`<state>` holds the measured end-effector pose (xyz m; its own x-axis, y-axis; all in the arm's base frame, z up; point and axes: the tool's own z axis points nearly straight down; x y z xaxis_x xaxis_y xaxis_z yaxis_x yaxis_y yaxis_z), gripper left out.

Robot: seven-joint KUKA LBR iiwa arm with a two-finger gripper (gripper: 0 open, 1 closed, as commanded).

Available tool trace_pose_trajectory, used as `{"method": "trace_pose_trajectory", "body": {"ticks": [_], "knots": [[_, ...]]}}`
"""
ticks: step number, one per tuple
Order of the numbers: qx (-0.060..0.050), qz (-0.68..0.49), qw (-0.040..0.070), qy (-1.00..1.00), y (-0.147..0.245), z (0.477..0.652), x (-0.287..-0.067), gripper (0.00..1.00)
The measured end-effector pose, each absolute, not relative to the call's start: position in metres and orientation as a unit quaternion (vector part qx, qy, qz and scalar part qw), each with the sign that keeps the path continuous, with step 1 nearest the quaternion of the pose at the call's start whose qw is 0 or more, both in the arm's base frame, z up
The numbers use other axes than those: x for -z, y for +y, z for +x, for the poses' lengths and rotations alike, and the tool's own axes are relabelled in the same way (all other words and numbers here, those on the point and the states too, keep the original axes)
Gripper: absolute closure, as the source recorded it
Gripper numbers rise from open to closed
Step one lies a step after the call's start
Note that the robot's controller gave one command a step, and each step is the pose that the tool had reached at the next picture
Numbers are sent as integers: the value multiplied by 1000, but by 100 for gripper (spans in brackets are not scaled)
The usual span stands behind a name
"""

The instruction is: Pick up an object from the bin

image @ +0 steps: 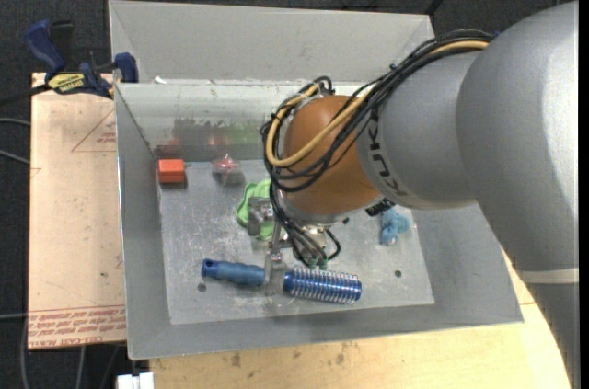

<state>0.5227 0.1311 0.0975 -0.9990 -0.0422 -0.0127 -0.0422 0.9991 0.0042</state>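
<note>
End effector [275, 264] between blue peg [230, 272] and ribbed roller [322, 286], near front wall [276, 332]

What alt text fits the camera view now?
The gripper hangs low at the bin's near side, between a blue handle-shaped piece and a blue ribbed cylinder. A green thing, an orange block and a light blue piece lie farther back.

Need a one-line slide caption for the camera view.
Gripper low at the floor of the grey metal bin, between a blue cylindrical handle and a blue ribbed plastic roller.
</note>
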Motion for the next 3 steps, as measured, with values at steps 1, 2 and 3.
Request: {"method": "trace_pose_trajectory", "body": {"ticks": [1,2,3], "knots": [[-1,-62,-1,998,153,502,-69,0],[-1,-61,-1,998,153,503,-70,100],[-2,-58,3,998,172,482,-242,100]]}}
